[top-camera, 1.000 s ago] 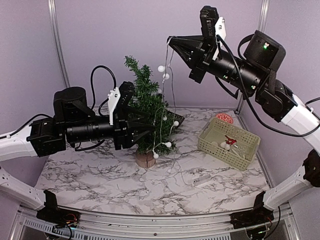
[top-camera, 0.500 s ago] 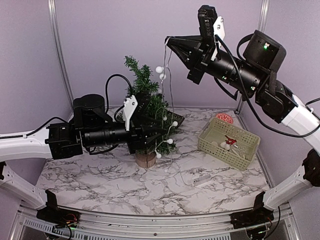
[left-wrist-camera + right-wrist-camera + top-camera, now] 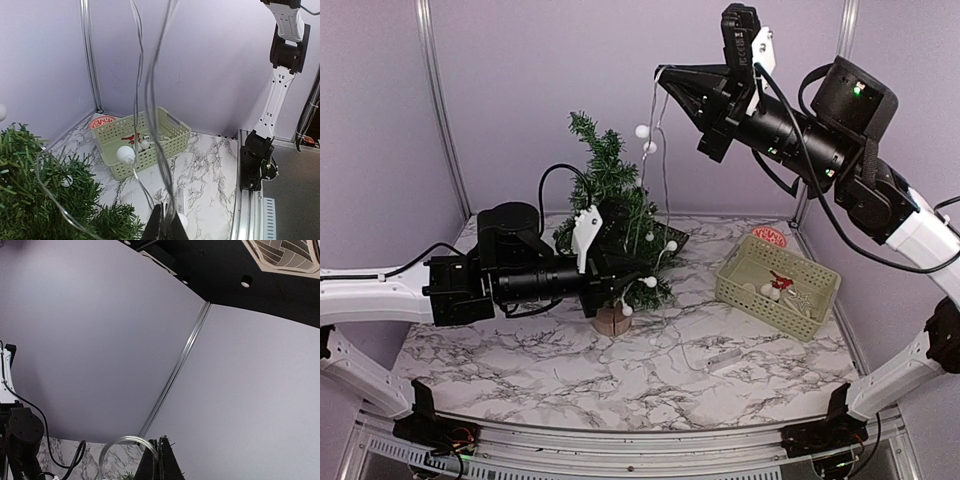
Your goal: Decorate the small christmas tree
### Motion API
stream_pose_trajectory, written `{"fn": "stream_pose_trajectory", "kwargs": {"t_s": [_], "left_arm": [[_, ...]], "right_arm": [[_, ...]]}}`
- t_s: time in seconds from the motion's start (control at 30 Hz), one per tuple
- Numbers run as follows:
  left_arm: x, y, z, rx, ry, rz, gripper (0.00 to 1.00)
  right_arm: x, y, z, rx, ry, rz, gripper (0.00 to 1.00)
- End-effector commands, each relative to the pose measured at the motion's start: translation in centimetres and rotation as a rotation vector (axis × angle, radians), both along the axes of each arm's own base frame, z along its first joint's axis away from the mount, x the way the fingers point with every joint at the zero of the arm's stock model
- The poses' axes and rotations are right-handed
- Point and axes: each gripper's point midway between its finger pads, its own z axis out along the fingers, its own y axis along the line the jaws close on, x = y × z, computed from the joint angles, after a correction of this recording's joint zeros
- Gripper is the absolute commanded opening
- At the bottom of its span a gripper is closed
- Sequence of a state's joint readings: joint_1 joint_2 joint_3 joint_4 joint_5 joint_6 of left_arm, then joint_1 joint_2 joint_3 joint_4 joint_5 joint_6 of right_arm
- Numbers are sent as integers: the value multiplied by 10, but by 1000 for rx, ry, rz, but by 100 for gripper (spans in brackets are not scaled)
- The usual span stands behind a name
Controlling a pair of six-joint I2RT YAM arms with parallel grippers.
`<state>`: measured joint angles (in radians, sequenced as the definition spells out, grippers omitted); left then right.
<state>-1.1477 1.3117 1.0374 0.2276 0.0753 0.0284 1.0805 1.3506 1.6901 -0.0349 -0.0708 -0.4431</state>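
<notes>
Small christmas tree (image 3: 610, 200), dark-green with bristly branches, stands upright on its round light-wood log-slice base (image 3: 611, 320). It sits mid-desk toward the back wall, left of the basket and taller than it.

A clear-wire light string (image 3: 664, 170) with white round bulbs (image 3: 642, 131) is draped down the tree's right side. A few bulbs sit among the lower branches. Slack wire lies on the white-grey marble desk (image 3: 520, 370) in front of the base.

Left gripper (image 3: 638, 284) comes in level from the left, low at the tree's right edge just above the base. Its jaws are pinched together on strands of the light string. In the left wrist view the wires run straight up out of the fingertips, one bulb hanging just beside them.

Right gripper (image 3: 665, 78) is high above and right of the treetop, jaws closed on the upper end of the light string. The wire loops at the tip and hangs down toward the tree.

Pale-green slotted plastic basket (image 3: 752, 262) is on the right of the desk, well apart from the tree, with small ornaments inside. I can't tell what each one is. A flat round red-and-white item (image 3: 770, 237) lies just behind the basket.
</notes>
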Motion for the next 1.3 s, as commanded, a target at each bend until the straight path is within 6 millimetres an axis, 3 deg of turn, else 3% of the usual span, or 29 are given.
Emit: {"fn": "stream_pose_trajectory", "kwargs": {"t_s": [0.0, 0.07, 0.17, 0.57, 0.7, 0.8, 0.9, 1.03, 1.27], "left_arm": [[-7, 30, 68, -163, -80, 39, 0], [-11, 47, 90, -183, -101, 59, 0], [-9, 72, 107, -158, -122, 124, 0], [36, 176, 107, -171, -90, 495, 0], [42, 190, 97, -171, -59, 538, 0], [48, 191, 96, -165, -62, 561, 0], [60, 192, 98, -160, -82, 607, 0], [84, 200, 107, -137, -140, 692, 0], [113, 217, 158, -186, -239, 766, 0]], "right_arm": [[-2, -19, 25, 46, -37, -62, 0], [6, -25, 25, 38, -43, -127, 0], [14, -33, 24, 31, -50, -194, 0], [51, -64, 39, 36, -106, -441, 0], [61, -76, 44, 46, -109, -477, 0], [65, -75, 43, 37, -118, -475, 0], [75, -70, 38, 16, -128, -494, 0], [87, -69, 50, 67, -155, -521, 0], [96, -65, 63, 132, -180, -526, 0]]}}
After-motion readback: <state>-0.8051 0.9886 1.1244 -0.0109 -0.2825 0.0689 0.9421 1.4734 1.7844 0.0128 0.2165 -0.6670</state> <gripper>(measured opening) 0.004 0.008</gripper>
